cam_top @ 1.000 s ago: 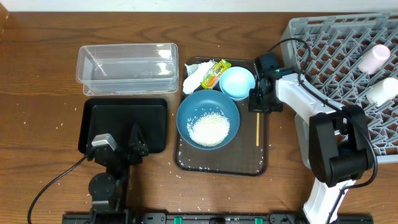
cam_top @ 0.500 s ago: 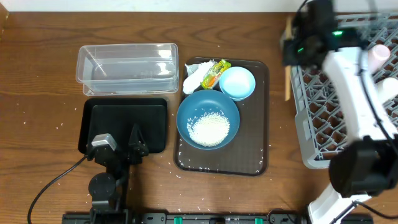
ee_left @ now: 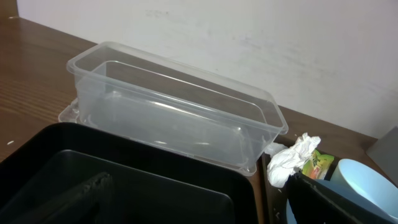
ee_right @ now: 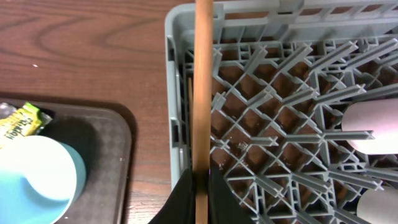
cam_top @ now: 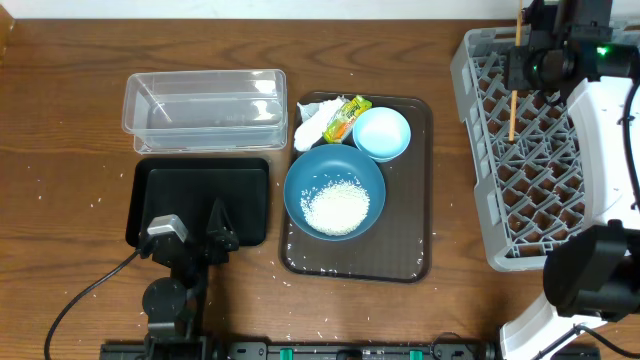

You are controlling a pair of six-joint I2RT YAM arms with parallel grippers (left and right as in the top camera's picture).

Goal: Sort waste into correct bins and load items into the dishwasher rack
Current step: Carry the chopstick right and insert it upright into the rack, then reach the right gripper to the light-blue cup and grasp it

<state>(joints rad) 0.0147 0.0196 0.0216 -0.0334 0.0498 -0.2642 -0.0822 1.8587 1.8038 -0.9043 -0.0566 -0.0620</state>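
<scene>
My right gripper is shut on a thin wooden chopstick and holds it above the left part of the grey dishwasher rack. A pink cup and a white cup lie in the rack. The dark-blue bowl holds white rice. The light-blue bowl, the tissue and the snack wrapper are behind it. My left gripper is open and empty over the black tray-bin.
The clear tub stands empty behind the black tray-bin. The bowls and waste sit on a dark-brown serving tray. Loose rice grains lie on that tray and on the wooden table.
My right arm has lifted the chopstick off the serving tray and carried it right and back, over the rack's left side. The left arm has not moved.
</scene>
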